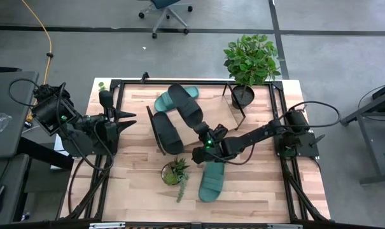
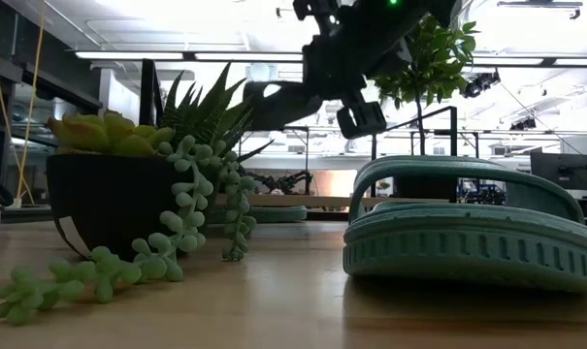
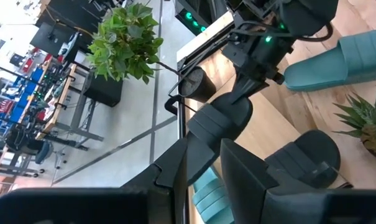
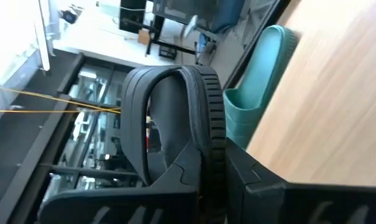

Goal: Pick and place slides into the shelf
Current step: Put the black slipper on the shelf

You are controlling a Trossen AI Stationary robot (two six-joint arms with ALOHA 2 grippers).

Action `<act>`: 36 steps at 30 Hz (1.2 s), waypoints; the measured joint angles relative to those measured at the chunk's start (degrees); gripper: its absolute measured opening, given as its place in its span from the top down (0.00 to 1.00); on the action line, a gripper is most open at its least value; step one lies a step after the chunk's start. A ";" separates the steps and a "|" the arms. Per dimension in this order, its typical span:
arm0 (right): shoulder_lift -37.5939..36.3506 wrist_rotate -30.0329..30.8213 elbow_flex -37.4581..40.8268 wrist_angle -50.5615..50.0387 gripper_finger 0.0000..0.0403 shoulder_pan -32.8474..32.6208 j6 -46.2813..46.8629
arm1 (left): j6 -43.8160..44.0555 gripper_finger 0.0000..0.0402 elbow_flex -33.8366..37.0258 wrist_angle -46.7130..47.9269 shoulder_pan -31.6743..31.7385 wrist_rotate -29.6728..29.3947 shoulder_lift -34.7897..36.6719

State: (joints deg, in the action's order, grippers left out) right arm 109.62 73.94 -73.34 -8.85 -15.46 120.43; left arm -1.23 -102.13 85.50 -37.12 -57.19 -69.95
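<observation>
My right gripper (image 1: 203, 135) is shut on a black slide (image 1: 184, 107) and holds it in the air over the slanted light-wood shelf (image 1: 216, 113); the low view shows this black slide (image 2: 274, 102) well above the table. Under its far end a teal slide (image 1: 167, 100) lies on the tabletop behind the shelf. The second black slide (image 1: 167, 132) lies at the shelf's left end. Another teal slide (image 1: 212, 181) rests sole-down on the tabletop near the front. My left gripper (image 1: 130, 121) waits nearly shut at the table's left side, pointing right. My right gripper pinches the black slide between its two fingers at the end of the sole (image 4: 211, 146) nearest to it, close behind the strap (image 4: 166, 124). The fingers come from the table's right and near side, along the slide. The slide is lifted clear and held sole down.
A tall potted plant (image 1: 249, 63) stands at the shelf's far right end. A small succulent pot (image 1: 174, 172) with trailing strands sits near the front, left of the teal slide. Black frame rails (image 1: 281, 121) run along the table's edges.
</observation>
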 joint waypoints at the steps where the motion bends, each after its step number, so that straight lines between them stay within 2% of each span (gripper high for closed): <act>1: 0.00 -0.55 0.00 -0.69 0.99 0.20 0.60 | 0.00 0.79 0.00 0.00 0.00 0.00 0.00; 9: 0.00 -7.22 0.00 -10.42 0.99 0.35 10.42 | -0.46 0.79 0.00 0.04 0.00 -0.19 0.00; 17: 0.95 -15.03 -2.85 -19.21 0.99 -0.01 12.48 | -0.46 0.79 0.02 0.07 0.00 -0.50 0.00; 27: 1.84 -15.06 -4.76 -20.93 0.99 -0.01 12.18 | -0.44 0.79 0.02 0.06 0.02 -1.97 0.04; 36: 1.84 -19.33 -4.74 -21.93 0.99 -1.47 12.24 | -0.44 0.79 0.02 0.06 0.02 -1.99 0.04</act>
State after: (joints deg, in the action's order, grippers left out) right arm 111.46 54.61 -78.08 -30.79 -16.93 132.67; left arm -1.67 -102.10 85.56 -37.10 -59.18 -69.91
